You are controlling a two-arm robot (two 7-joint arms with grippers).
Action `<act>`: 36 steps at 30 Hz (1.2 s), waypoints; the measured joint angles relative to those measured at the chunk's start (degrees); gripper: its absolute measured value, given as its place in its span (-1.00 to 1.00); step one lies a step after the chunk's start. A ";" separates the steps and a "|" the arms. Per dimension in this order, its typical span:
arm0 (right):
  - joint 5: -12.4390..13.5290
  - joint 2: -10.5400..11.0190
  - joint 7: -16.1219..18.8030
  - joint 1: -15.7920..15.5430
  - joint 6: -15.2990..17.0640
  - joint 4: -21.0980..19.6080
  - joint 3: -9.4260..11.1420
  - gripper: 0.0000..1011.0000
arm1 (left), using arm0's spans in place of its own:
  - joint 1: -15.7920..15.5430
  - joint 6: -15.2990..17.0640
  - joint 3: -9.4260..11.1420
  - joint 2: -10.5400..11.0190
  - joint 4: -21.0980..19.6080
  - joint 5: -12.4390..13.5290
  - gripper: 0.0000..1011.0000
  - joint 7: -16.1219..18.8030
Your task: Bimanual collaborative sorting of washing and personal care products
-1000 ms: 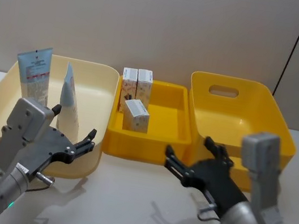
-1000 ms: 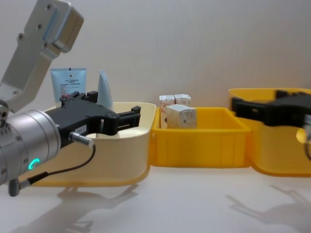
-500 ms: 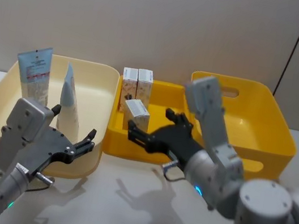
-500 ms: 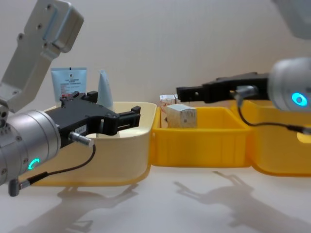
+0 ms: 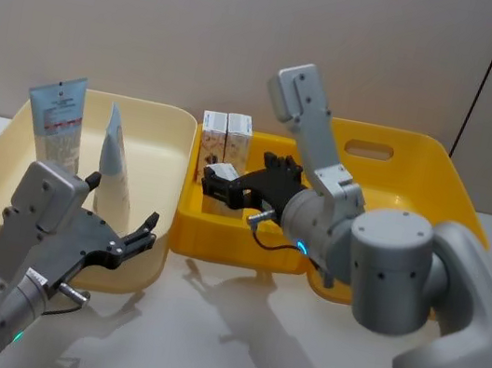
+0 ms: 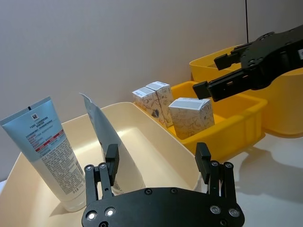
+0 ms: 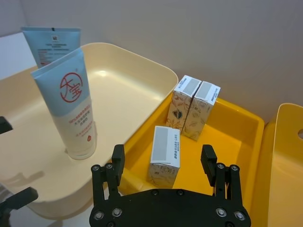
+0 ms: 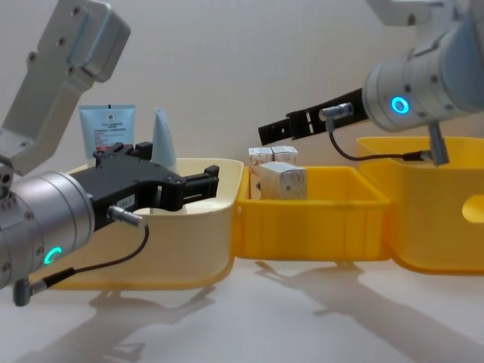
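- The right claw (image 7: 162,157) has its fingers spread apart and holds nothing. In the head view it sits at frame centre, over the middle yellow tray (image 5: 236,244).
- In the right wrist view the nearest carton (image 7: 165,144) shows directly between the two fingers, lower centre of the frame.
- That carton lies on its side in the near left part of the tray. Its long axis runs away from the claw, along the line of reach, so the short width faces the fingers.
- In the chest view the claw tips are at upper centre, above the carton's top face and apart from it. My judgement is that the coming move is a straight drop, with little sideways correction and no turn of the wrist.
- Two upright cartons (image 7: 194,106) stand side by side just behind the lying one, touching each other. A drop too far forward would risk knocking them.
- The left claw (image 5: 122,203), also spread apart and holding nothing, hovers at lower left by the near wall of the cream bin (image 5: 175,125). It is well apart from the cartons, so the right arm is the nearer one.
- The pale blue tube with the red band (image 5: 56,119) and a second tube with a round red mark (image 7: 73,109) stand in the cream bin.
- The large yellow bin (image 5: 457,196), on the bench (image 5: 230,333), sits at right.
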 joint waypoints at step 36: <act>-1.08 -8.60 -2.91 8.54 4.17 20.54 2.05 0.98 | 0.00 0.00 0.00 0.00 0.00 0.00 0.98 0.00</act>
